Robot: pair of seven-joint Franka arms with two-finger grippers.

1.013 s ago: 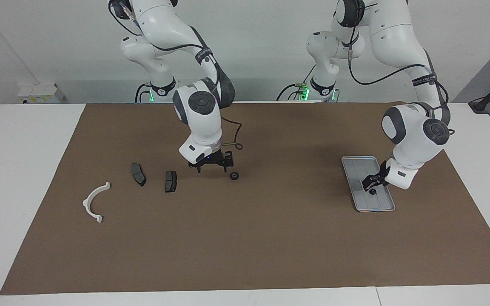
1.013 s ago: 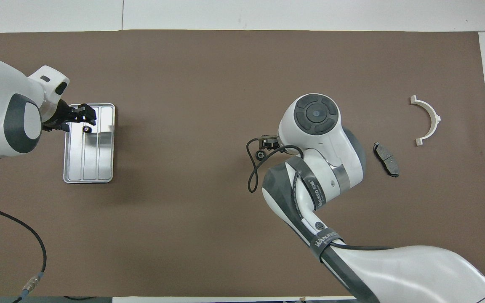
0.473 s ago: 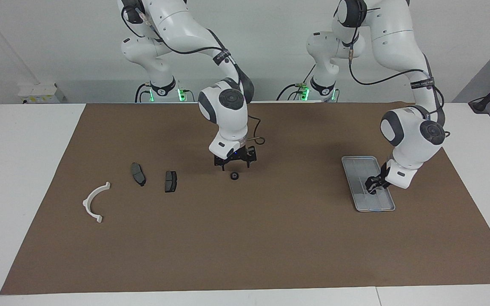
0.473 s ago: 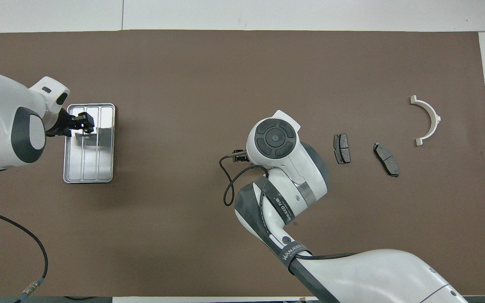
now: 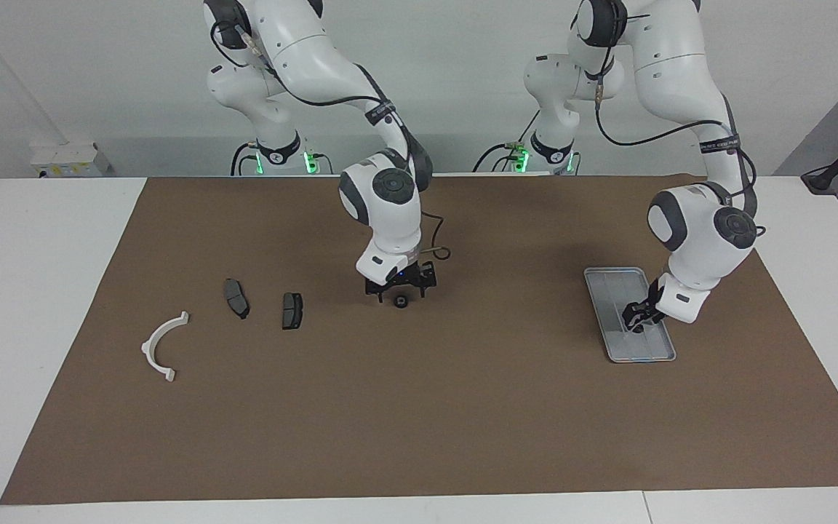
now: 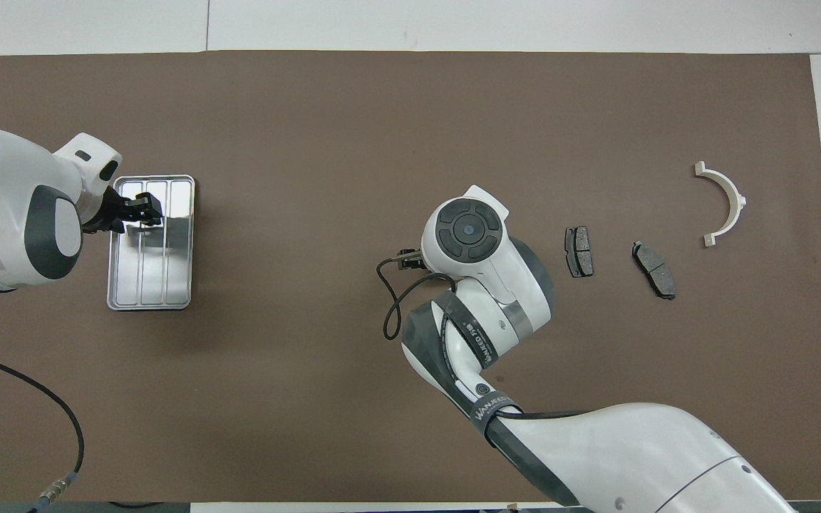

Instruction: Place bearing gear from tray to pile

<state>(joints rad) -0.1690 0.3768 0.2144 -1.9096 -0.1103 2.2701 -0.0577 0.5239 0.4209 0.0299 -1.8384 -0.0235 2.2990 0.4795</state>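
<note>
A small black bearing gear lies on the brown mat, beside the pile toward the left arm's end. My right gripper is open and low over it, fingers either side. The right arm's hand hides this gear in the overhead view. The pile is two dark brake pads and a white half-ring; they also show from overhead, the pads and the half-ring. My left gripper is down in the silver tray. No gear shows in the tray.
A brown mat covers most of the white table. A black cable loops off the right arm's wrist. White boxes stand at the table's edge near the right arm's base.
My right gripper moved from beside the pads toward the left arm's end, over the gear on the mat, and lowered. My left gripper came down over the small gear in the tray, which is now hidden.
</note>
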